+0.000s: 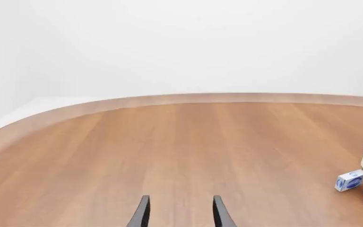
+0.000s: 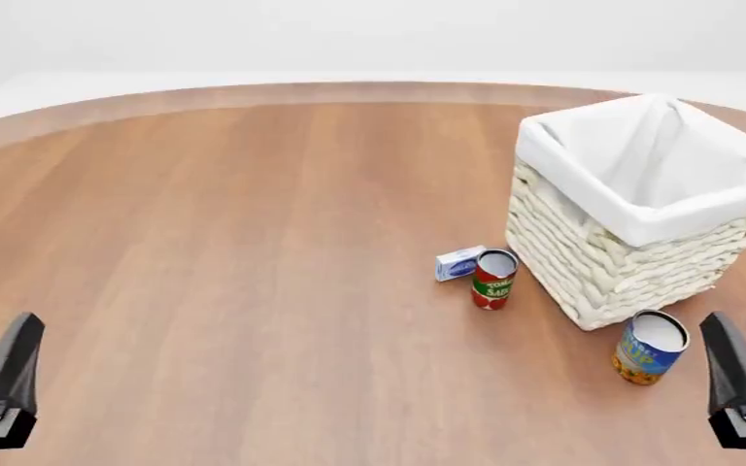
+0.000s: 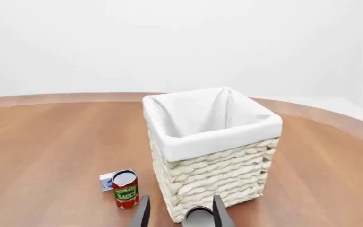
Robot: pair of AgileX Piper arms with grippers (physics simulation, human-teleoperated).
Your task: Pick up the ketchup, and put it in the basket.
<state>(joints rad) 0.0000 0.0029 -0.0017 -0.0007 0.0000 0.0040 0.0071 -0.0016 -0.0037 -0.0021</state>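
Tabletop [image 2: 218,243] surface is shown as bare brown wood over the whole left half and the near centre, with a curved far edge running across the front view and bending toward the near left. All objects are grouped on the right half.

The basket [image 2: 632,254] is placed upright at the far right, with its far corner near the curved edge. Its white cloth liner is folded over the rim. Only liner is visible in the part of the interior that is shown. The lower interior is hidden by the near walls, so the contents cannot be fully determined.

The ketchup is not visible in any view, and its position cannot be stated.

A small red tomato sauce can [image 2: 492,280] is stood just beside the basket's near-left wall, apart from it. A small blue-and-white box [image 2: 458,263] is laid against the can's far-left side. A blue-and-yellow can [image 2: 649,348] is stood close to the basket's near corner.

The left claw [image 1: 178,202] is held low at the near left, well apart from every object. Its fingers are spread, and nothing is held between them.

The right claw [image 3: 178,202] is held at the near right, just beside the blue-and-yellow can. Its fingers are likewise spread, and nothing is gripped. The can's pale top is seen between them.
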